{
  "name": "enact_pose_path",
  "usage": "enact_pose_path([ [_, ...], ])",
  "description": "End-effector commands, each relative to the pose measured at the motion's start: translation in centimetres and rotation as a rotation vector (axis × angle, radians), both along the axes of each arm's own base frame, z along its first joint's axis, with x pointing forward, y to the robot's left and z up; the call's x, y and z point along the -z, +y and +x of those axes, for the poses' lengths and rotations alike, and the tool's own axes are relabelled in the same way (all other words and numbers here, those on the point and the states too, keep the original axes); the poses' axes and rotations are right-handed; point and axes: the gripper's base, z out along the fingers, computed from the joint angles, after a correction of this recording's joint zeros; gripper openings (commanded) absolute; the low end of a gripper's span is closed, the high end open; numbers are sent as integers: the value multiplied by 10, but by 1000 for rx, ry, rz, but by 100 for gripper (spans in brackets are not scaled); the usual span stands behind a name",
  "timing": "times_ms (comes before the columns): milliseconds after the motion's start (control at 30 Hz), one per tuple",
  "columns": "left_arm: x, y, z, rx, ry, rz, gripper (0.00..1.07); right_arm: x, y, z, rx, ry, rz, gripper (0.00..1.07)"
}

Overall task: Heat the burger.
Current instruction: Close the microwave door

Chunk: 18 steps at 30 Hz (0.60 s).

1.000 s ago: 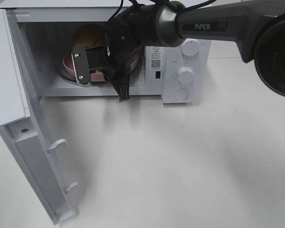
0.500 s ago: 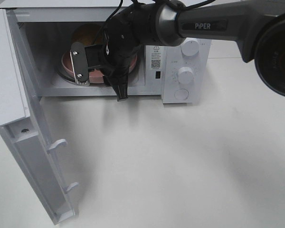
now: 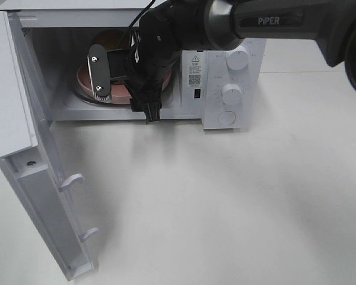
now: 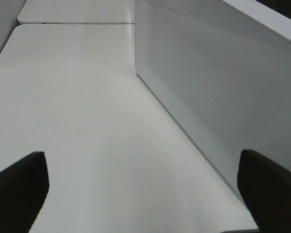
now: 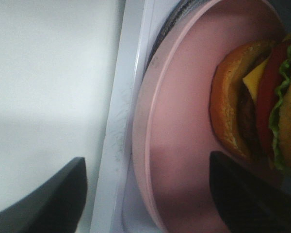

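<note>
Microwave [image 3: 249,71] stands at the far edge of the table [image 3: 225,208], left of centre, with its door [image 3: 24,148] swung wide open toward the left edge. We see the burger [image 5: 262,102] inside the cavity, sitting on a round pink plate [image 5: 184,121]. Its layers read clearly in the right wrist view: bun, yellow cheese, red tomato and green lettuce frill. The right arm reaches in through the opening. The right end effector [image 5: 148,165] has its fingers spread far apart, and only the near rim of the plate lies in the gap. We see nothing pinched. The burger lies beyond the fingers, farther in on the plate, with bare pink surface between it and the rim. One finger lies over the plate close to the lower bun, and we cannot tell whether it touches either; the other finger is outside the cavity, over the table. From the high camera the right end effector [image 3: 127,107] and its wrist cover most of the plate [image 3: 83,77]. The left end effector [image 4: 143,189] is also spread wide, empty, over bare table [image 4: 77,121], with a white perforated panel [image 4: 218,97] beside it.
</note>
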Motion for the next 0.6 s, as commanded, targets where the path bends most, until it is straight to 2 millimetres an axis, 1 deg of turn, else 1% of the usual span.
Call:
enact_pose_path([
  [33,0,0,-1,0,-26,-3,98,-2,-7,-9,-14,-11,23,79],
  [267,0,0,-1,0,-26,-3,98,-5,-16,-22,-38,-34,47,78],
  [300,0,0,-1,0,-26,-3,98,-8,-19,-27,-41,-38,53,77],
  [333,0,0,-1,0,-26,-3,98,-8,-19,-27,-41,-38,53,77],
  [500,0,0,-1,0,-26,-3,98,-18,-29,-41,-40,-53,87,76],
  [533,0,0,-1,0,-26,-3,98,-18,-29,-41,-40,-53,87,76],
  [567,0,0,-1,0,-26,-3,98,-21,-34,-47,-41,-56,94,76],
  [600,0,0,-1,0,-26,-3,98,-21,-34,-47,-41,-56,94,76],
])
